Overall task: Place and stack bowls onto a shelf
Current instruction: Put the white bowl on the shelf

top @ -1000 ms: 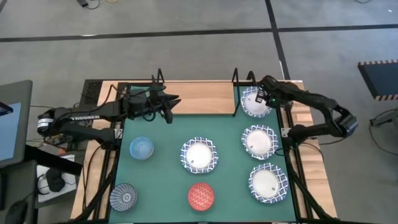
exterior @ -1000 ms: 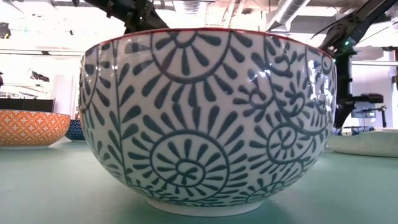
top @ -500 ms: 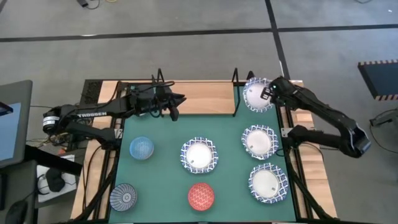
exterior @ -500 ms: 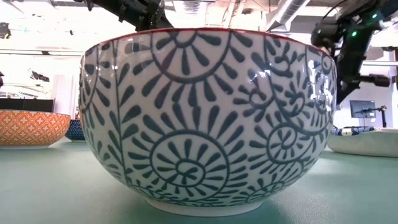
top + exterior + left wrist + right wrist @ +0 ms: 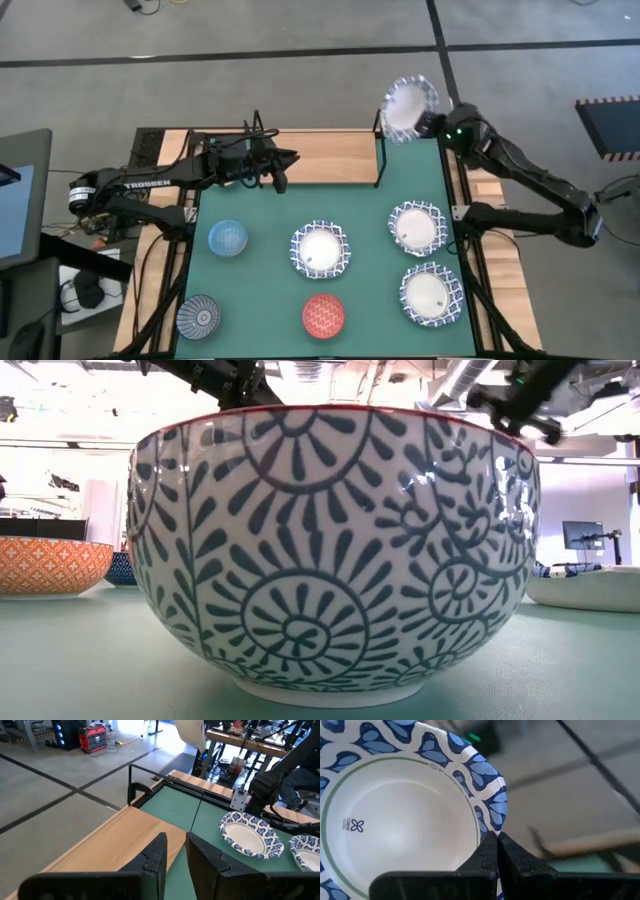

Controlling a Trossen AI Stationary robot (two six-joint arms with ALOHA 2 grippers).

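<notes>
My right gripper (image 5: 430, 121) is shut on a wide white bowl with a blue lattice rim (image 5: 409, 104), held high above the green mat's far right corner, beside the shelf's right wire upright (image 5: 378, 124). The shelf (image 5: 325, 156) is a bare wooden plank along the mat's far edge. My left gripper (image 5: 287, 166) hovers over the shelf's left part, slightly open and empty (image 5: 176, 851). Three more white bowls (image 5: 320, 250) (image 5: 417, 227) (image 5: 431, 293) sit on the mat. The yellow bowl is out of view. My right gripper pinches the bowl's blue rim (image 5: 494, 822) between its two shut fingers, at one spot on the edge. The bowl is lifted clear of the mat and tilted, its white inside facing up and toward the wrist.
A light blue bowl (image 5: 228, 238), a grey-blue patterned bowl (image 5: 198, 317) and a red bowl (image 5: 323, 316) sit on the mat's left and near parts. The patterned bowl (image 5: 335, 550) fills the low view. Black wire uprights (image 5: 256, 125) stand at the shelf's ends.
My right gripper has risen from the mat's far right corner with the white bowl, which is lifted clear and now tilted, high beside the shelf's right upright. My left gripper has shifted slightly toward the table's right over the shelf.
</notes>
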